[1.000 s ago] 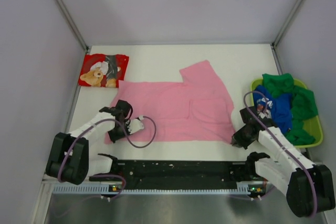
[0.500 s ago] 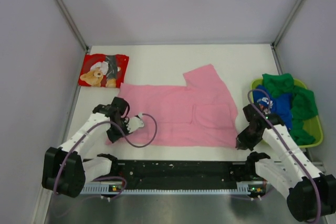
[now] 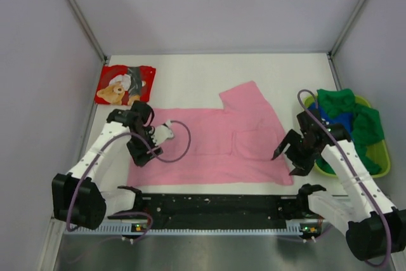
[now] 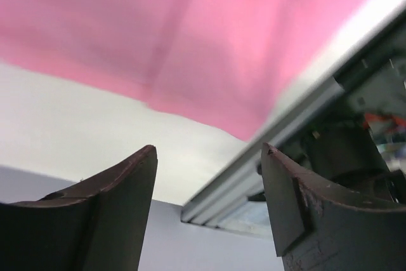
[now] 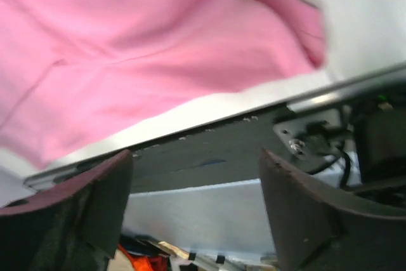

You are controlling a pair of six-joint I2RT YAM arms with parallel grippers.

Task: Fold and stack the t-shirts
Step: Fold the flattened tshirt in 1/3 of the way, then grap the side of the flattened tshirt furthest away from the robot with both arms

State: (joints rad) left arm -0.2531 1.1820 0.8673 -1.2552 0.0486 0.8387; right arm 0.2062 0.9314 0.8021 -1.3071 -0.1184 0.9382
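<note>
The pink t-shirt (image 3: 216, 147) lies spread flat in the middle of the table, its near hem by the front rail. My left gripper (image 3: 138, 155) hovers open over its left edge, with nothing between the fingers. My right gripper (image 3: 288, 161) is open just above the shirt's right near corner. In the left wrist view the pink cloth (image 4: 190, 30) lies beyond the empty gripper (image 4: 209, 157). The right wrist view shows pink cloth (image 5: 127, 42) past its gripper (image 5: 196, 163). A folded red teddy-bear t-shirt (image 3: 125, 85) sits far left. Green (image 3: 355, 118) and blue (image 3: 328, 118) t-shirts are heaped at right.
A yellow-green tray (image 3: 380, 153) at the right edge holds the green and blue shirts. The black front rail (image 3: 216, 206) runs along the near table edge between the arm bases. Grey walls close in the left, right and back.
Both grippers were shut on the pink shirt's near corners and have now opened and let go. The shirt was drawn toward the front edge and lies flat.
</note>
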